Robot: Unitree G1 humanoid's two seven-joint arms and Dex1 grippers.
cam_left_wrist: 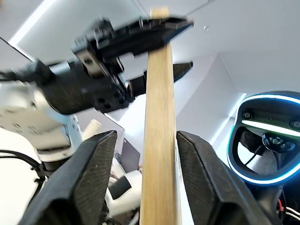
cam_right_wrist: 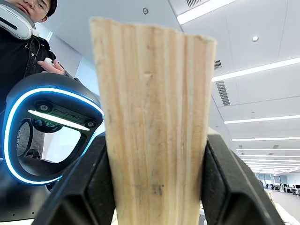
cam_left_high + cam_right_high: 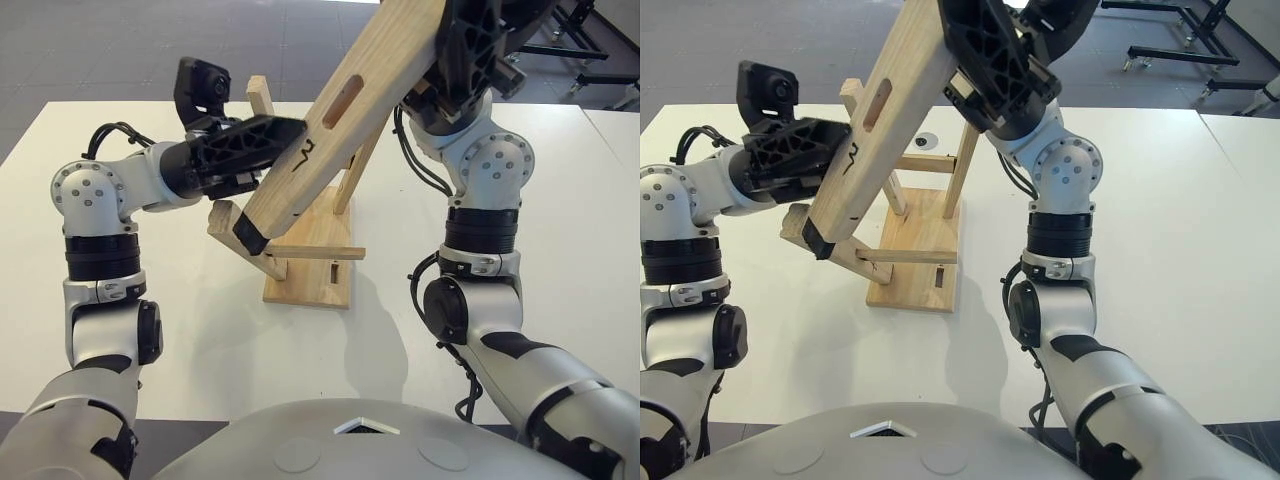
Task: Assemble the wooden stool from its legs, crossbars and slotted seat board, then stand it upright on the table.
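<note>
The robot's head reads "unitree".

right tool (image 2: 155, 145) clamped, left tool (image 1: 146, 138) spread

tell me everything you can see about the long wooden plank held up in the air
The plank is a long, flat piece of pale wood with visible grain, an oval slot cut through its upper half, a dark mark lower down and a black cap on its lower end. It hangs tilted above the partly built stool frame, upper end toward the robot's right. The right gripper clamps its upper end; the left gripper straddles its lower part with gaps either side.
</note>
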